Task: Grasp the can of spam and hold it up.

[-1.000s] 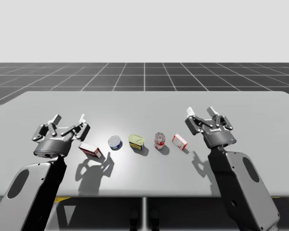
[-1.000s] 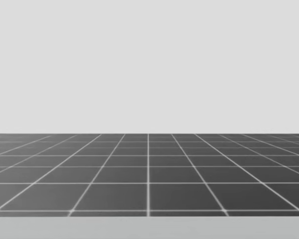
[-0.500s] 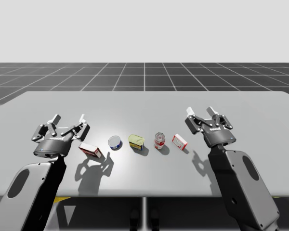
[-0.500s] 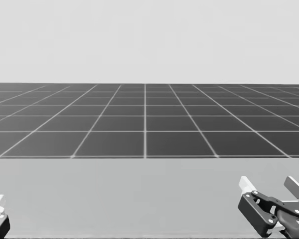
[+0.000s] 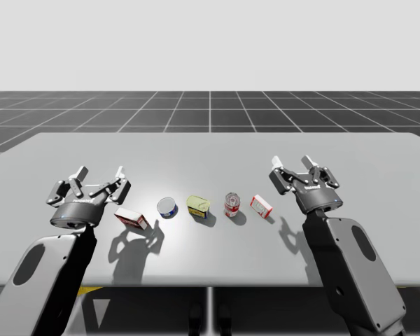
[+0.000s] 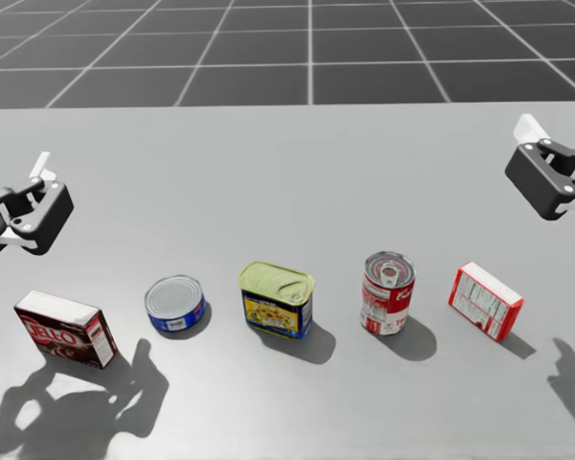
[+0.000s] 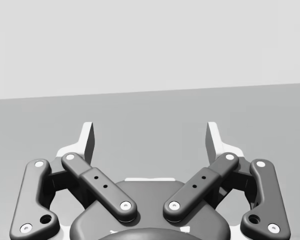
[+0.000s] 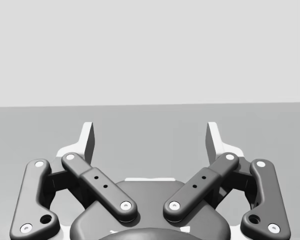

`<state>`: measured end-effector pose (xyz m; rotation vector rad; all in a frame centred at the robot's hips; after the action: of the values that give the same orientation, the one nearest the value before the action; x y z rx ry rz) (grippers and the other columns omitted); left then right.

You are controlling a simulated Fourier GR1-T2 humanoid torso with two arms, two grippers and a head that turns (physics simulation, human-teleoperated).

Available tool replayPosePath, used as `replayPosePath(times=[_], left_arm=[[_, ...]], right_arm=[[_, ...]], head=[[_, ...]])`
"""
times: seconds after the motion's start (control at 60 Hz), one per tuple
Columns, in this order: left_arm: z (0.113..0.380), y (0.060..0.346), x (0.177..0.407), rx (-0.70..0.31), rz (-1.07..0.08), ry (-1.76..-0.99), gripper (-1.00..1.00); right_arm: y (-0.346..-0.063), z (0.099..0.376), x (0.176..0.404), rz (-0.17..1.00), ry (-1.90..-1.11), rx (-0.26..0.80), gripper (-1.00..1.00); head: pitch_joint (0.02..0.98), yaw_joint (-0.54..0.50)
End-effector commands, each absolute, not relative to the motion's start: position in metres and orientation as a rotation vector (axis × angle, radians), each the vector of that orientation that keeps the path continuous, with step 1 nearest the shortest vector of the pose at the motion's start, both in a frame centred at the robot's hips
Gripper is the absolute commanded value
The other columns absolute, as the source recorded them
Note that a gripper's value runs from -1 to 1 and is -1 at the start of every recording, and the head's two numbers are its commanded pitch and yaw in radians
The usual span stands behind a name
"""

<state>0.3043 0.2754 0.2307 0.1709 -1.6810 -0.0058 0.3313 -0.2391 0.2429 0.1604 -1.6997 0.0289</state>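
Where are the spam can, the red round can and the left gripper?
Spam can [image 6: 276,303]: head view, front face.
Red round can [image 6: 388,293]: head view, side label.
Left gripper [image 7: 150,135]: left wrist view, midway between its open fingertips.

Robotics test scene in a simulator, rendered rather than built: a plain grey worktop stands on a dark floor ruled with a pale square grid that runs to a flat horizon, under a blank pale-grey backdrop across the upper part of the frame. The robot's left arm and right arm rise from the lower corners. Shop goods stand spaced in a neat row across the middle of the frame: a dark red box, a flat blue can, a rectangular yellow-topped can, a red-and-white round can and a red-and-white box, each casting a hard-edged shadow.
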Motion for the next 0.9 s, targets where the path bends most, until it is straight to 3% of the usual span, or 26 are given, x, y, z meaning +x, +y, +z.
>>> replayPosePath(times=[0.017, 0.25, 0.4, 0.517, 0.583, 0.767, 0.9], left_arm=[[0.230, 0.276, 0.305, 0.176, -0.007, -1.677, -1.00], [0.230, 0.275, 0.306, 0.173, -0.007, -1.681, -1.00], [0.243, 0.262, 0.296, 0.083, 0.021, -1.699, -1.00], [0.260, 0.245, 0.274, 0.130, 0.019, -1.692, -1.00], [0.265, 0.239, 0.265, 0.101, 0.008, -1.673, -1.00], [0.267, 0.212, 0.226, -0.104, -0.115, -1.585, -1.00], [0.257, 0.197, 0.206, -0.154, -0.167, -1.527, -1.00]], right_arm=[[-0.240, 0.242, 0.332, 0.026, -1.693, 0.153, -1.00], [-0.240, 0.241, 0.332, 0.025, -1.691, 0.150, -1.00], [-0.241, 0.240, 0.333, 0.017, -1.685, 0.146, -1.00], [-0.241, 0.240, 0.334, 0.016, -1.686, 0.139, -1.00], [-0.240, 0.240, 0.334, 0.017, -1.687, 0.139, -1.00], [-0.240, 0.239, 0.335, 0.019, -1.686, 0.134, -1.00], [-0.239, 0.238, 0.336, 0.021, -1.686, 0.135, -1.00]], head=[[0.766, 0.08], [0.804, 0.10], [0.798, 0.09], [0.789, 0.10], [0.789, 0.10], [0.784, 0.10], [0.784, 0.10]])
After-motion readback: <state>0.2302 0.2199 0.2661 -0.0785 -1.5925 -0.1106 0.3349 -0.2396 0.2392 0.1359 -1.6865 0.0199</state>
